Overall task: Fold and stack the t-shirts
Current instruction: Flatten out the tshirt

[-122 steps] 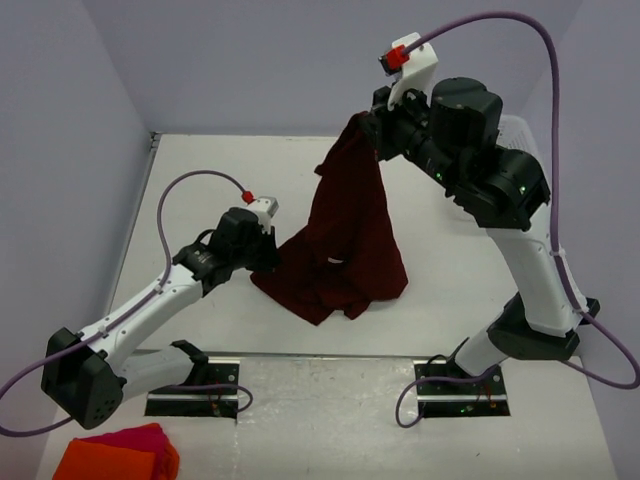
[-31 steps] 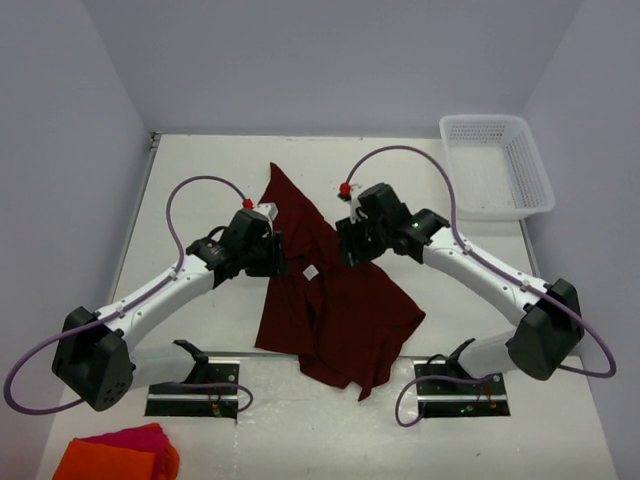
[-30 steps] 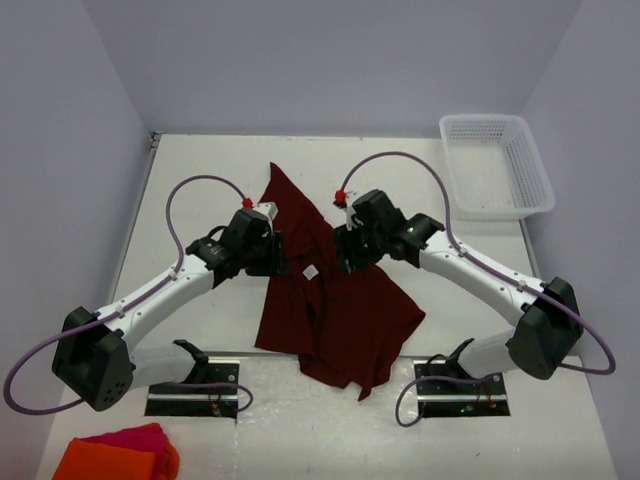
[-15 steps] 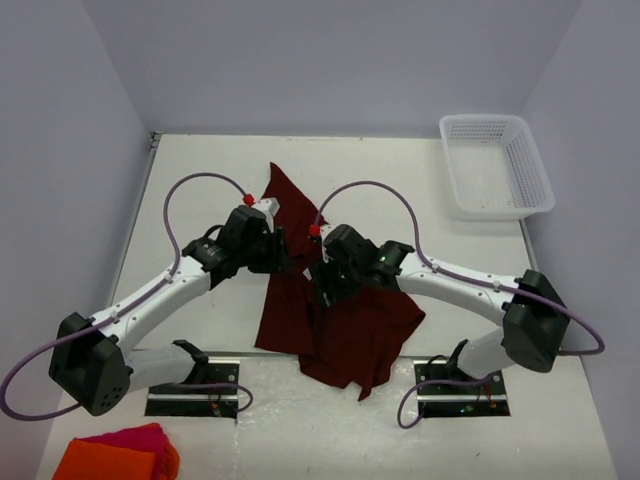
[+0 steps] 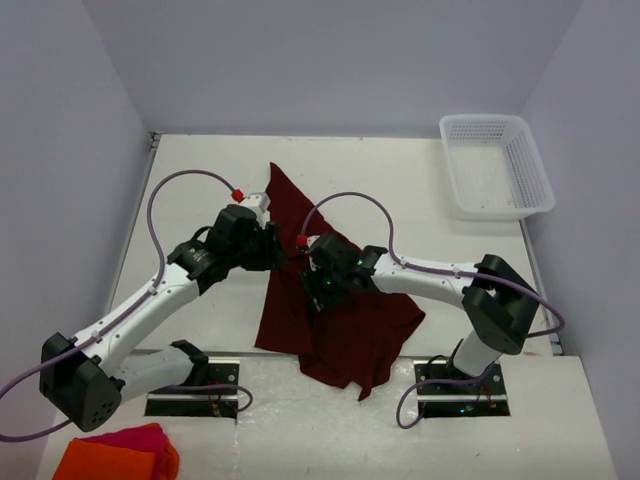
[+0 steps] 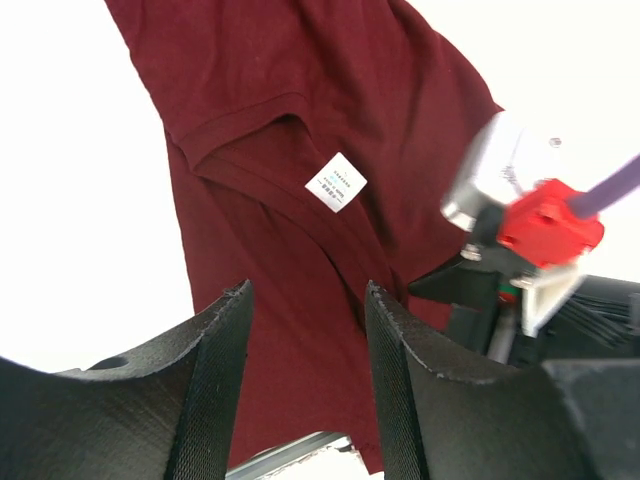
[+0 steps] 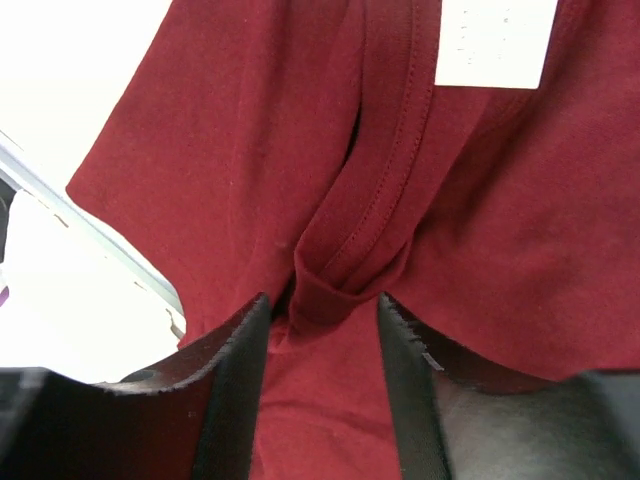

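One dark maroon t-shirt (image 5: 340, 320) lies spread on the white table, running from a point at the back to a rumpled hem near the arm bases. Its collar and white label (image 6: 335, 183) show in the left wrist view. My left gripper (image 5: 272, 250) hovers open over the shirt's left edge (image 6: 230, 300), with nothing between its fingers. My right gripper (image 5: 318, 292) is low on the shirt's middle. Its fingers stand apart on either side of a raised fold of the collar seam (image 7: 335, 285), with the label (image 7: 495, 40) just beyond.
A white mesh basket (image 5: 495, 165) stands at the back right corner. Bright orange and pink cloths (image 5: 115, 455) lie at the near left, off the table. The two arm base plates (image 5: 195, 398) sit along the near edge, and walls close in on three sides.
The shirt, earlier hanging from my raised right gripper, now lies flat. Over the last second my right gripper slid left and toward the near edge, onto the collar. The left gripper drifted slightly back.
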Controlling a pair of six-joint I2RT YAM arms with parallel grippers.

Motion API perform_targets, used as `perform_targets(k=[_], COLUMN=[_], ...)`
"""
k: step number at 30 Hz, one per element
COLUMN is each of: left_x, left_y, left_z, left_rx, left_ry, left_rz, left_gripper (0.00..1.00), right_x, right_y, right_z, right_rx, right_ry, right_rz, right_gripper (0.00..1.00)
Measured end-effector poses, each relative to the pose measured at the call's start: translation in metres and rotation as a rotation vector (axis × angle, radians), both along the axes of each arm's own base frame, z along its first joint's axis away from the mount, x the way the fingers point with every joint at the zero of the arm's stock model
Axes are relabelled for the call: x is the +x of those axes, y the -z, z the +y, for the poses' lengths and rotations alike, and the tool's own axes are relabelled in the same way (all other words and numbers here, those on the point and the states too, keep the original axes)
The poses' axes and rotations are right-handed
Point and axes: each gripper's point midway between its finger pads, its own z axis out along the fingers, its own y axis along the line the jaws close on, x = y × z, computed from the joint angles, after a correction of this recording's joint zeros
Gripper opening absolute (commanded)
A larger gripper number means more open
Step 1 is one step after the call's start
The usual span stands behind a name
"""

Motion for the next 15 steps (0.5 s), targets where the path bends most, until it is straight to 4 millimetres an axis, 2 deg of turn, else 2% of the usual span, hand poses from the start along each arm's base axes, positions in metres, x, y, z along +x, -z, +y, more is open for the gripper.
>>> perform_targets(k=[3, 6, 8, 9, 10, 15], left_x=[0.0, -0.001, -0.001, -0.001, -0.002, -0.002], left_y=[-0.003, -0.004, -0.004, -0.004, -0.004, -0.005], left_z=[0.001, 0.002, 0.002, 0.002, 0.003, 0.003], left_rx=[0.0, 0.003, 0.005, 0.005, 0.006, 0.006], left_ry=[-0.001, -0.002, -0.003, -0.003, -0.003, -0.003], left_rz=[-0.005, -0.005, -0.005, -0.005, -0.004, -0.004], left_gripper=[0.51, 0.52, 0.52, 0.52, 0.52, 0.52], right_x=[0.0, 0.001, 0.001, 0.002, 0.002, 0.011], right_y=[0.003, 0.004, 0.003, 0.003, 0.003, 0.002], right_z=[0.004, 0.006, 0.008, 0.008, 0.008, 0.006], right_rx=[0.007, 0.016, 0.022, 0.024, 0.025, -0.01], right_ry=[0.0, 0.004, 0.006, 0.008, 0.013, 0.051], right_rz=[0.007, 0.009, 0.007, 0.007, 0.007, -0.014], right_gripper=[0.44, 0.37, 0.19, 0.06, 0.0, 0.0])
